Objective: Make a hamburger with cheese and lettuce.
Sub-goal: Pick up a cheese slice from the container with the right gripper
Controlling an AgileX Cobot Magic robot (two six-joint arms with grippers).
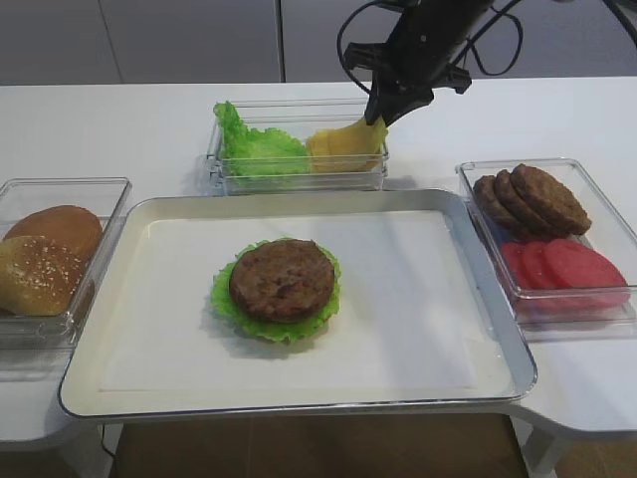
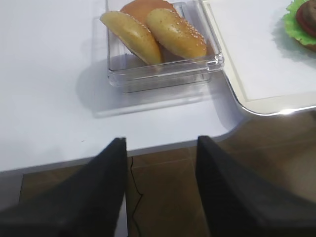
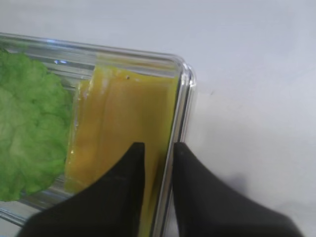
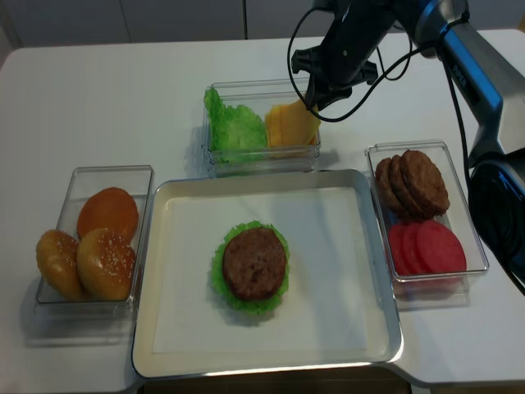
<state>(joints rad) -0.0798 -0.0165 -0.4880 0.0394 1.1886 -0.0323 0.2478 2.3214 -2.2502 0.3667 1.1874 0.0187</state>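
The hamburger (image 1: 284, 279), a brown patty on a ruffled lettuce (image 1: 225, 302) leaf, lies mid-tray and also shows in the other high view (image 4: 254, 263). Yellow cheese (image 1: 343, 146) leans in the right half of the clear back box (image 1: 299, 181). My right gripper (image 1: 378, 118) hangs at that box's right end, jaws a narrow gap apart. In the right wrist view the gripper (image 3: 159, 145) has one finger over the cheese (image 3: 123, 113) and the other outside the box wall (image 3: 182, 98); a strip of cheese and the wall show between them. My left gripper (image 2: 160, 140) stands open off the table's front edge, holding nothing.
A heap of green leaves (image 1: 259, 149) fills the left half of the back box. Sesame buns (image 1: 45, 259) sit in a clear box at the left. Bare patties (image 1: 532, 199) and tomato slices (image 1: 562, 269) share a box at the right. The metal tray (image 1: 488, 299) is paper-lined.
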